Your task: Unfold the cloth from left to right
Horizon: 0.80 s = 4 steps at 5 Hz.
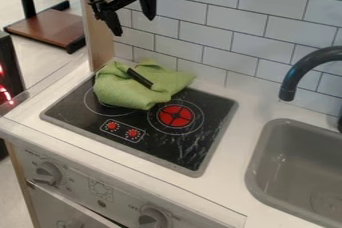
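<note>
One white surface (235,144) | black stove (175,146) set into it | grey sink (255,164) beside the stove | green cloth (128,92) bunched over the stove's far left corner | gripper (133,19) above the cloth, jaws released, spread apart | thin dark bar (139,78) on the cloth

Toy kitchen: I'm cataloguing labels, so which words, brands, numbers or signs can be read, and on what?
No word or number can be read for sure.
Marks around the left front knob: too small to read.
Marks around the right front knob: too small to read.
Square sign between them: too small to make out.
</note>
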{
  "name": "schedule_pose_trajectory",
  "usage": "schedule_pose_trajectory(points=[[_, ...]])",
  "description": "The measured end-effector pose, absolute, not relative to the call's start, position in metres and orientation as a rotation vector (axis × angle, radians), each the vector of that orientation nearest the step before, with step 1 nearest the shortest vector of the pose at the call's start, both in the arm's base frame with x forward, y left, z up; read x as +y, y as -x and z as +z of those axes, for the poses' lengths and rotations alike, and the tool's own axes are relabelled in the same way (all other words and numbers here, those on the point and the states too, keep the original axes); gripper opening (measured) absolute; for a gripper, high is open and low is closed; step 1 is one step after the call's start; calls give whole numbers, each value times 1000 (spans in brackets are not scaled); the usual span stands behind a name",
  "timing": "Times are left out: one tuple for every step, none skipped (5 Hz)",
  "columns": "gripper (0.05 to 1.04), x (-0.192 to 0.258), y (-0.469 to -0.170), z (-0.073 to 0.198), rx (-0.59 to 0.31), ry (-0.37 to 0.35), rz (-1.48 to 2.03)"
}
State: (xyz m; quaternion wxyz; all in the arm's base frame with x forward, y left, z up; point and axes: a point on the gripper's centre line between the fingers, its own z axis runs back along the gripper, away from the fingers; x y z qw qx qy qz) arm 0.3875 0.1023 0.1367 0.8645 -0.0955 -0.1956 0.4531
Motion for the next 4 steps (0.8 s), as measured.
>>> schedule_pose_trajectory(points=[[1000, 100, -386, 121, -365, 193, 959], [1000, 99, -390, 90, -296, 163, 1045], [1000, 94, -407, 67, -255, 122, 1102], [1000, 91, -414, 40, -197, 57, 1137]])
